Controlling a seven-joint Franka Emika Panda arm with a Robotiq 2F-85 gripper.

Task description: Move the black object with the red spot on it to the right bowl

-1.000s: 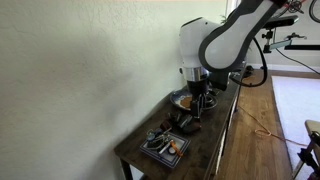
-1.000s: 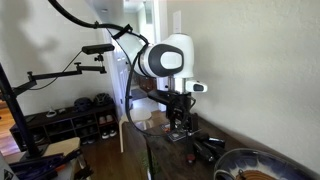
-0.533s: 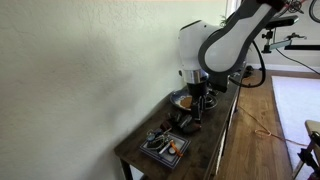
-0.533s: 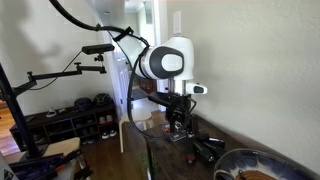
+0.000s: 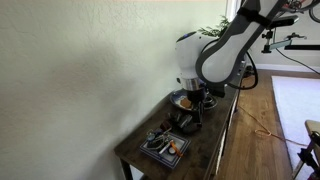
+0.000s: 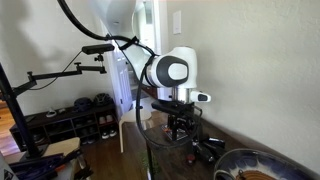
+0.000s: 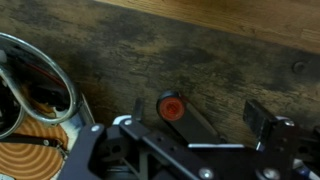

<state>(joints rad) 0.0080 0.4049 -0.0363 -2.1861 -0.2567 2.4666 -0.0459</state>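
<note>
In the wrist view the small black object with the red spot [image 7: 172, 106] lies on the dark wooden table [image 7: 200, 50]. My gripper [image 7: 200, 113] is open and low over it. One finger [image 7: 136, 106] is left of the object and the other finger [image 7: 266, 116] is well to its right. Neither touches it. A shiny-rimmed dish [image 7: 62, 88] and a striped orange dish [image 7: 30, 152] sit at the left. In both exterior views the gripper [image 5: 197, 101] [image 6: 180, 128] hangs just above the table.
A flat square tray [image 5: 165, 146] with orange and grey items sits at the near end of the narrow table. A dark bowl [image 5: 186, 122] and another dish [image 5: 180, 99] stand by the gripper. A wall runs along one side. A large bowl rim [image 6: 250, 160] fills a foreground corner.
The arm has come down and shifted a little, bringing the open gripper closer to the tabletop. Nothing on the table has moved.
</note>
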